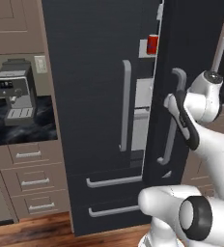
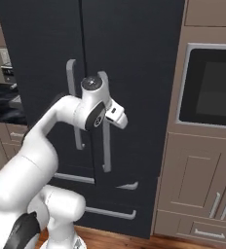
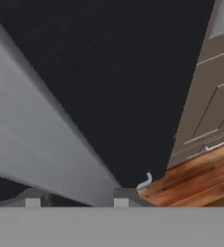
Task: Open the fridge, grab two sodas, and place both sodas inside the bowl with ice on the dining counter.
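Note:
The tall dark fridge [image 1: 90,96] stands before me, and its right door [image 1: 191,38] is swung partly outward. Through the gap a red soda [image 1: 152,44] with a silver top stands on a high pale grey shelf [image 1: 143,96]. My gripper [image 1: 173,108] is shut on the right door's long grey handle [image 1: 172,135]. From the other side, the gripper [image 2: 110,116] sits at the upper part of that handle [image 2: 105,146]. In the hand view the grey handle [image 3: 46,144] runs down between my fingertips [image 3: 121,198], against the dark door [image 3: 123,72]. The bowl and the dining counter are out of view.
Left of the fridge a coffee machine [image 1: 15,91] stands on a black marbled counter [image 1: 22,128] above brown drawers [image 1: 29,178]. Right of it are a built-in oven [image 2: 210,87] and wood cabinets [image 2: 197,185]. The floor [image 3: 196,178] is wood.

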Motion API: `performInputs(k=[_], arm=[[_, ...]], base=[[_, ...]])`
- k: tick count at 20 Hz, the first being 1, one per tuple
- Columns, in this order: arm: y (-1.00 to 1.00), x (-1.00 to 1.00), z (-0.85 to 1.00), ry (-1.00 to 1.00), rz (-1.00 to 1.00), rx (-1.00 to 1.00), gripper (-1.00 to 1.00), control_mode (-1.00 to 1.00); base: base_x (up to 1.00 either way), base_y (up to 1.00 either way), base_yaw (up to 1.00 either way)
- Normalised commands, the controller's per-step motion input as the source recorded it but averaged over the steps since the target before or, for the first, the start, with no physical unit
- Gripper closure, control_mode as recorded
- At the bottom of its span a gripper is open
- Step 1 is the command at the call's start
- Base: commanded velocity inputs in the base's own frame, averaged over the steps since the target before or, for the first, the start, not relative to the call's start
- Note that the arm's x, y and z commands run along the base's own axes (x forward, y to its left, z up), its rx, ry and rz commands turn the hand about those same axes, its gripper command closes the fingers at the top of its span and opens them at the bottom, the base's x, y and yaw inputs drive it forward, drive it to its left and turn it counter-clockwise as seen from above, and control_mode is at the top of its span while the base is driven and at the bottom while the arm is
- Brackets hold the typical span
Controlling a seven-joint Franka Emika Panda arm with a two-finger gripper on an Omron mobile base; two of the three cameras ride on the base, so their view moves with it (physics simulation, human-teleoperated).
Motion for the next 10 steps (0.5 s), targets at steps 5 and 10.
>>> performInputs(k=[5, 10], arm=[[-0.95, -0.91, -0.08, 0.00, -0.10, 0.09, 1.00, -1.00], [-0.68, -0.67, -0.06, 0.07, -0.13, 0.02, -1.00, -1.00]], base=[[0.00, 0.00, 0.00], [0.00, 0.00, 0.00]])
